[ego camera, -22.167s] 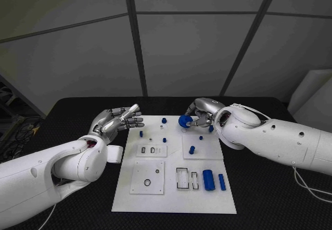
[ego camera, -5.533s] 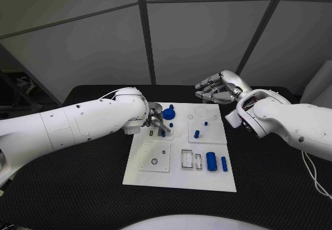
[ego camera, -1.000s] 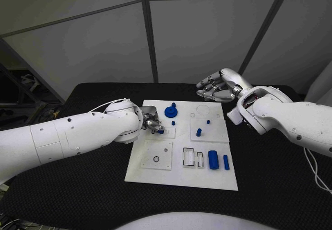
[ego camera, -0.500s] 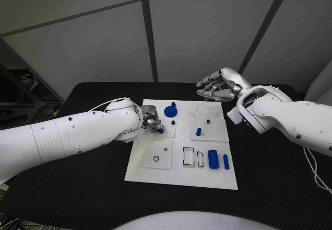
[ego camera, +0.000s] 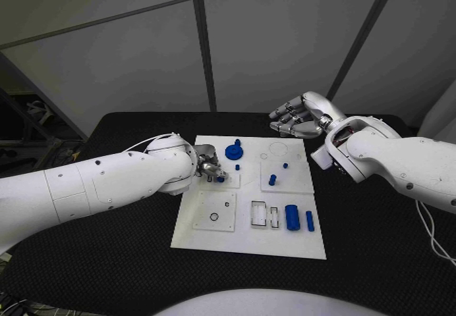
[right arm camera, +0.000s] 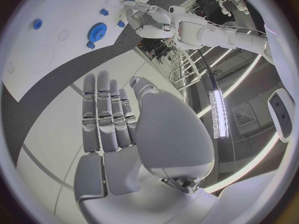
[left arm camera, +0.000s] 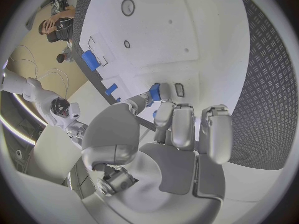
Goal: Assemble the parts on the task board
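My left hand [ego camera: 207, 169] is low over the left part of the white task board [ego camera: 247, 247] and pinches a small blue part [ego camera: 219, 178] between thumb and finger. The left wrist view shows that part [left arm camera: 154, 91] at the fingertips, beside a small slot [left arm camera: 179, 89] in the board [left arm camera: 187, 30]. A blue gear [ego camera: 234, 153] sits on the board's far part, with a small blue peg [ego camera: 236, 167] just in front of it. My right hand [ego camera: 299, 118] hovers beyond the board's far edge, fingers straight and holding nothing [right arm camera: 109, 114].
More blue pegs [ego camera: 273, 179] stand on the right square plate. A blue cylinder [ego camera: 292, 217] and a blue bar [ego camera: 310, 220] lie near the board's right edge beside two rectangular slots [ego camera: 258, 214]. Black table [ego camera: 114, 263] surrounds the board.
Over the last second, nothing visible. Since 22 s ago the gear has gone from my right hand onto the board, and my left hand has come down and picked up the small part.
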You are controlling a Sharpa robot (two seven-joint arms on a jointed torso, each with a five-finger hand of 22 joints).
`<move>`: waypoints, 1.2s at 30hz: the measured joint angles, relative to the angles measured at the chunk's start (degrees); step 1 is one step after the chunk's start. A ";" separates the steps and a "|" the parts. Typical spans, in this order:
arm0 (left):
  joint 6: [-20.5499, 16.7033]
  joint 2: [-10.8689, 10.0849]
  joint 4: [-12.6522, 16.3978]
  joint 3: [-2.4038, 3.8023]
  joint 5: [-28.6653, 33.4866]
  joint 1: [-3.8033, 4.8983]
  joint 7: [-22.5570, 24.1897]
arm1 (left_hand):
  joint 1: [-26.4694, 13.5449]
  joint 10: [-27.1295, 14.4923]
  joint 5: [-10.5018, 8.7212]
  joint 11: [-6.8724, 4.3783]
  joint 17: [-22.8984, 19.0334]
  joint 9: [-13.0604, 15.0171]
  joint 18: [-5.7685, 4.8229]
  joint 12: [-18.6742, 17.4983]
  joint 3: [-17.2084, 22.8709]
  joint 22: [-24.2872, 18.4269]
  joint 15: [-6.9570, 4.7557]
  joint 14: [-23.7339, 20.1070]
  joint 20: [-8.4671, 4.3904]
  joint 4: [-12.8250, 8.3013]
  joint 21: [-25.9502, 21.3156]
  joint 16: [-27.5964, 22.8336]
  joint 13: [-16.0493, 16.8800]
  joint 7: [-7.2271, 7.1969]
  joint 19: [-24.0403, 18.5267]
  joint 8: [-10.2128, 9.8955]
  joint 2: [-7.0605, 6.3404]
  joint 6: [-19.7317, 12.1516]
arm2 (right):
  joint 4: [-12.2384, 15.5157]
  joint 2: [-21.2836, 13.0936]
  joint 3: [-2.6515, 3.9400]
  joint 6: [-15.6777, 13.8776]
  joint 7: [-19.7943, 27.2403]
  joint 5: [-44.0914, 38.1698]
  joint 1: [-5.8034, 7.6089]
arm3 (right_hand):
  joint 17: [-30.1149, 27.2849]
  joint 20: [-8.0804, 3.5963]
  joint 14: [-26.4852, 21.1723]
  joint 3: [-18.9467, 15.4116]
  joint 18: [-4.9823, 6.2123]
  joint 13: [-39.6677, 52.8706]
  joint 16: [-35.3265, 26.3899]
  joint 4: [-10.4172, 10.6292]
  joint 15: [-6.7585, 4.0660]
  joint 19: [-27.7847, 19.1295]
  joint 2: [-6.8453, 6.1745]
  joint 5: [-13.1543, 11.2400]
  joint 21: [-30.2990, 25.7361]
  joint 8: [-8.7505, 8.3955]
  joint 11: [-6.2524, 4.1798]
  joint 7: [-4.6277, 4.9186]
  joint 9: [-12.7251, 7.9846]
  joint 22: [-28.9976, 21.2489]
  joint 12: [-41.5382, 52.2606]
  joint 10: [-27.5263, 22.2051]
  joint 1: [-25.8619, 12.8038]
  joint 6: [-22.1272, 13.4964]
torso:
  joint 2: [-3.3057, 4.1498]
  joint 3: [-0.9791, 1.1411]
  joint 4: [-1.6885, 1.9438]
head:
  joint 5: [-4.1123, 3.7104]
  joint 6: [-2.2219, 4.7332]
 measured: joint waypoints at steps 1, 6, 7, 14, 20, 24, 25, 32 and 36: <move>0.07 0.06 -0.05 0.00 0.00 0.00 0.00 | -0.16 0.00 0.00 0.00 0.00 -0.03 0.00 0.00 -0.22 0.00 0.00 0.00 0.00 0.22 0.00 0.00 0.00 0.07 0.00 0.00 -0.17 0.07 | 0.00 0.01 0.00 0.00 0.00 0.05 0.00 | 0.00 0.00 0.00 0.00 0.00 -0.03 -0.23 0.00 0.00 0.00 -0.17 0.00 -0.09 0.00 0.00 0.03 0.00 -0.02 0.00 0.00 -0.17 -0.03 | 0.00 0.00 0.00 | 0.00 0.00; 0.26 0.31 -0.29 -0.02 0.00 -0.01 0.00 | -0.51 0.00 0.00 0.00 0.00 -0.03 0.00 0.00 -0.79 0.00 0.00 0.00 0.00 0.47 0.00 0.00 0.07 0.12 0.00 0.10 0.10 0.13 | -0.05 0.03 0.00 0.02 -0.01 0.24 0.00 | -0.07 0.20 -0.30 0.00 0.00 -0.25 -0.61 0.00 0.30 -0.20 -0.05 0.00 -0.40 0.00 0.13 0.08 0.00 -0.24 -0.25 -0.54 -0.51 -0.08 | 0.00 -0.01 0.02 | -0.09 -0.08; 0.28 0.34 -0.34 -0.02 0.00 -0.01 0.00 | -0.51 0.00 0.00 0.00 0.00 -0.03 0.00 0.00 -0.88 0.00 0.00 0.00 0.00 0.56 0.00 0.00 0.07 0.17 0.00 0.10 0.10 0.17 | -0.05 0.03 0.00 0.02 -0.01 0.27 0.00 | -0.07 0.20 -0.30 0.00 0.00 -0.31 -0.72 0.00 0.30 -0.20 -0.05 0.00 -0.64 0.00 0.21 0.24 0.00 -0.31 -0.25 -0.62 -0.51 -0.24 | 0.00 -0.02 0.02 | -0.10 -0.08; 0.43 0.50 -0.76 0.01 0.00 -0.01 0.00 | -1.98 0.00 0.00 0.00 0.00 -0.03 0.00 0.00 -2.39 0.00 0.00 0.00 0.00 1.74 0.00 0.00 0.07 -0.03 0.00 -0.29 0.15 0.39 | -0.06 0.03 0.00 0.06 -0.01 0.41 0.00 | -0.13 0.41 -0.50 -0.17 0.00 -0.56 -1.27 0.17 0.50 -0.40 -0.29 0.00 -1.06 0.00 0.41 0.44 0.00 -0.52 -0.45 -0.81 -0.75 -0.44 | 0.01 -0.03 0.03 | -0.24 -0.09; 0.46 0.47 -0.89 0.02 0.05 0.00 0.00 | -3.75 0.00 -0.25 0.00 0.00 -0.03 0.00 0.23 -6.01 0.00 0.00 0.00 0.00 3.45 0.00 0.01 0.24 0.08 0.00 -0.32 0.01 0.69 | -0.07 -0.02 0.00 0.12 -0.02 0.50 0.00 | -0.21 0.60 -0.72 -0.17 0.00 -0.72 -1.64 0.17 0.71 -0.60 -0.29 0.00 -1.47 0.00 0.60 0.44 0.00 -0.74 -0.45 -1.03 -0.75 -0.44 | 0.00 -0.07 0.05 | -0.25 -0.12; 0.46 0.37 -0.90 0.02 0.06 0.00 0.01 | -4.21 0.00 -0.25 0.00 0.00 -0.03 0.00 0.23 -9.14 0.00 0.00 0.00 0.00 4.56 0.00 0.01 0.29 0.08 0.00 -0.32 -0.44 0.69 | -0.08 -0.05 0.00 0.16 -0.02 0.54 0.00 | -0.21 0.61 -0.92 -0.16 0.00 -0.80 -1.64 0.17 0.92 -0.61 -0.29 0.00 -1.48 0.00 0.40 0.44 0.00 -0.79 -0.45 -1.22 -0.75 -0.44 | -0.02 -0.09 0.09 | -0.26 -0.13; 0.46 0.35 -0.91 0.02 0.06 0.00 0.01 | -4.21 0.00 -0.25 0.00 0.00 -0.03 0.01 0.23 -9.90 0.00 0.00 0.00 0.00 4.81 0.00 0.01 0.31 0.08 0.00 -0.33 -0.44 0.69 | -0.08 -0.05 0.00 0.17 -0.02 0.55 0.00 | -0.20 0.61 -0.92 -0.16 0.00 -0.80 -1.64 0.17 0.92 -0.61 -0.29 0.00 -1.48 0.00 0.40 0.44 0.00 -0.79 -0.45 -1.22 -0.74 -0.44 | -0.03 -0.10 0.09 | -0.26 -0.13; 0.31 0.22 -0.83 0.01 0.07 -0.03 0.02 | -4.19 0.00 -0.25 0.00 0.00 0.00 0.01 0.23 -15.84 0.00 0.01 0.00 0.00 6.92 0.00 -0.21 0.31 -0.13 0.00 -0.46 -0.43 0.90 | -0.12 -0.05 0.00 0.24 -0.03 0.58 0.00 | -0.26 0.60 -0.92 -0.16 0.00 -0.88 -1.89 0.17 0.92 -0.60 -0.29 0.00 -1.73 0.00 0.40 0.44 0.00 -0.89 -0.45 -1.22 -0.75 -0.44 | -0.05 -0.12 0.10 | -0.23 -0.15; 0.06 -0.02 -0.69 0.01 0.07 -0.06 0.03 | -3.50 0.00 -0.25 0.00 0.00 0.13 0.00 0.44 -18.05 0.00 0.01 0.00 0.00 7.94 0.00 -0.20 0.40 -0.14 -0.01 -0.63 0.26 0.90 | -0.13 -0.05 0.00 0.27 -0.03 0.60 0.00 | -0.26 0.60 -0.92 -0.16 0.00 -0.89 -1.89 0.17 0.92 -0.61 -0.29 0.00 -1.73 0.00 0.41 0.64 0.00 -0.90 -0.45 -1.22 -0.74 -0.64 | -0.05 -0.12 0.10 | -0.22 -0.13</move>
